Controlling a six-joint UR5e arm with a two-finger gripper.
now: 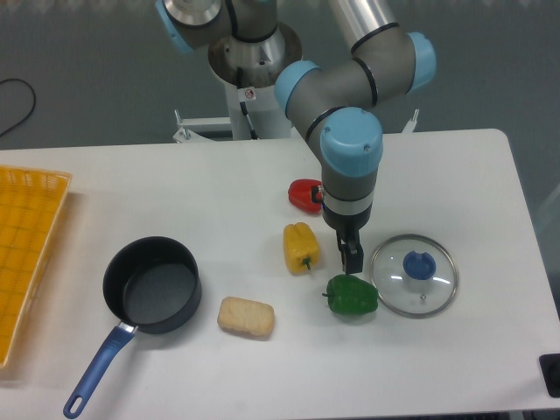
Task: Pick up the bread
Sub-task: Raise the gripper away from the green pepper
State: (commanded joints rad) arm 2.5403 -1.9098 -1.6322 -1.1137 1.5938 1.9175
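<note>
The bread [246, 316] is a pale tan, rough, rounded block lying on the white table, between the pot and the green pepper. My gripper [351, 259] hangs from the arm well to the right of the bread and points down, just above the green pepper [353, 296]. Its dark fingers [352, 249] show wide apart with a visible gap. Nothing is seen held in them. The bread lies apart from the gripper, untouched.
A yellow pepper [300, 248] stands left of the gripper and a red pepper [305, 194] lies behind it. A glass lid with a blue knob [414, 274] lies to the right. A dark pot with a blue handle [151, 284] and a yellow basket [26, 254] are at the left.
</note>
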